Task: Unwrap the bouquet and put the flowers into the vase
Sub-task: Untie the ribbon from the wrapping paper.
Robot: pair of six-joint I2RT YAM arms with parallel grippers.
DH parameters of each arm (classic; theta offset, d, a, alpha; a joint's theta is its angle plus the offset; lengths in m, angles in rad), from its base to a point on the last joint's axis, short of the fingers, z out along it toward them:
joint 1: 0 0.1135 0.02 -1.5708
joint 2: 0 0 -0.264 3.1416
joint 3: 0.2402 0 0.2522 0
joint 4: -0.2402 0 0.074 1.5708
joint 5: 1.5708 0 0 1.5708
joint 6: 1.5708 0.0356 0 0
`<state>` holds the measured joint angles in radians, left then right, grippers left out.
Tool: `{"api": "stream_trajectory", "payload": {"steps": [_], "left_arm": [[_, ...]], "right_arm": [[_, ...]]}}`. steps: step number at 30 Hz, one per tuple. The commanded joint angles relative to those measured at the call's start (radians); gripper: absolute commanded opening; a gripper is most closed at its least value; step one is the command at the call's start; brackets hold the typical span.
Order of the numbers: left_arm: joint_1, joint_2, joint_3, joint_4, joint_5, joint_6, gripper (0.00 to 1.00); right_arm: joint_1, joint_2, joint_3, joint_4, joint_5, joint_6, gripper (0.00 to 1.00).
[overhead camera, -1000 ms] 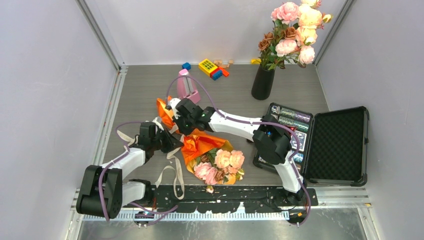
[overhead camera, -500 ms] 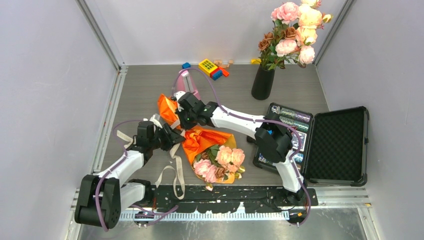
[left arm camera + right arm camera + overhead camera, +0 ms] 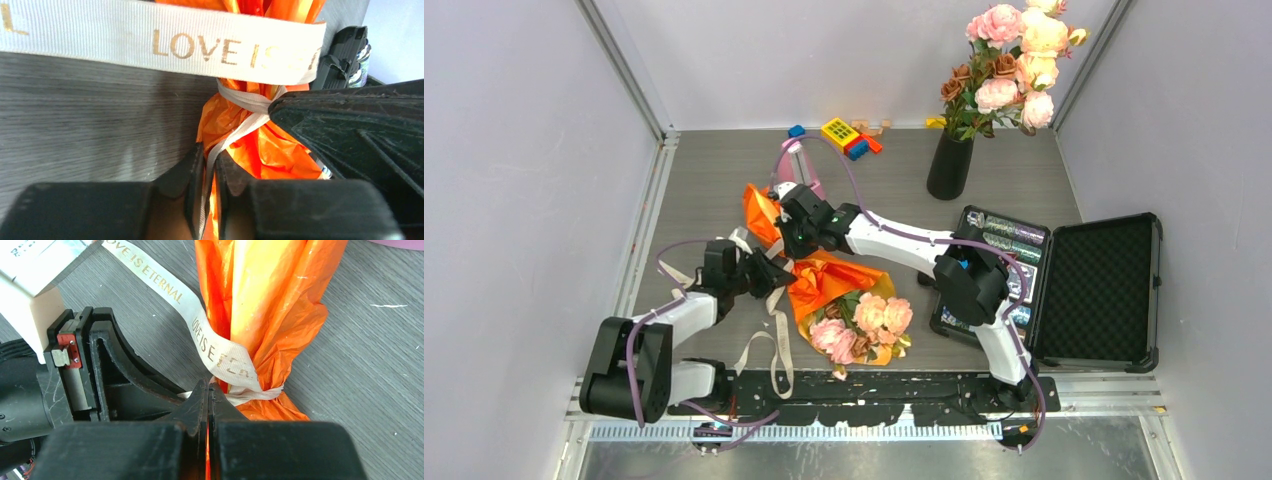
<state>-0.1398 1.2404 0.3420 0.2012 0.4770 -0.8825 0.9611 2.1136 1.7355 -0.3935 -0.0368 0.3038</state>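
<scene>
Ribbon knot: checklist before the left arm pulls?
1. Ribbon strand runs between the fingers of the left gripper: ok.
2. Left grip firm on it: cannot tell.
3. Right gripper shut beside the knot: ok.
4. Knot undone: not ok, tied round the orange paper.
5. Vase upright: ok, roses already in it.

Chg: right end effector (image 3: pixel 208 390) w/ bouquet (image 3: pixel 829 285) paper tail moved twd far edge of counter (image 3: pixel 704 190). Left end effector (image 3: pixel 210 160) stayed by tie; jaws opened, re-narrowed on ribbon (image 3: pixel 165 45) strand.
</scene>
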Motion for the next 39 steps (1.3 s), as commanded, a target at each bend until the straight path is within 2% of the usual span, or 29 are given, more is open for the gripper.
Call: {"api": "stream_trajectory", "payload": {"steps": [1, 3, 9, 17, 22, 25, 26, 31, 34, 39], "left_arm": [[0.002, 0.018, 0.012, 0.093, 0.025, -0.004, 0.08], [0.002, 0.024, 0.012, 0.086, 0.028, 0.002, 0.00], [0.002, 0.048, 0.012, 0.045, 0.015, 0.019, 0.00], [0.002, 0.090, 0.008, 0.038, 0.020, 0.030, 0.00], [0.002, 0.092, 0.008, 0.037, 0.021, 0.028, 0.00], [0.002, 0.084, 0.008, 0.037, 0.023, 0.022, 0.00], [0.002, 0.079, 0.009, 0.034, 0.023, 0.022, 0.00], [0.002, 0.058, 0.014, 0.010, 0.022, 0.028, 0.00], [0.002, 0.057, 0.018, 0.008, 0.020, 0.028, 0.00], [0.002, 0.060, 0.027, -0.002, 0.024, 0.032, 0.00]], "right_arm": [[0.004, -0.061, 0.030, 0.057, -0.009, 0.026, 0.00], [0.004, -0.062, 0.037, 0.060, -0.009, 0.027, 0.00], [-0.004, -0.080, 0.073, 0.066, -0.024, 0.083, 0.00], [-0.055, -0.136, 0.045, 0.174, -0.118, 0.281, 0.00], [-0.065, -0.151, 0.040, 0.186, -0.115, 0.290, 0.00], [-0.065, -0.168, 0.006, 0.188, -0.101, 0.213, 0.00], [-0.065, -0.176, -0.021, 0.197, -0.103, 0.189, 0.02], [-0.065, -0.180, -0.086, 0.153, -0.151, -0.048, 0.29], [-0.065, -0.154, -0.100, 0.112, -0.160, -0.134, 0.35], [-0.065, -0.113, -0.107, 0.106, -0.149, -0.172, 0.40]]}}
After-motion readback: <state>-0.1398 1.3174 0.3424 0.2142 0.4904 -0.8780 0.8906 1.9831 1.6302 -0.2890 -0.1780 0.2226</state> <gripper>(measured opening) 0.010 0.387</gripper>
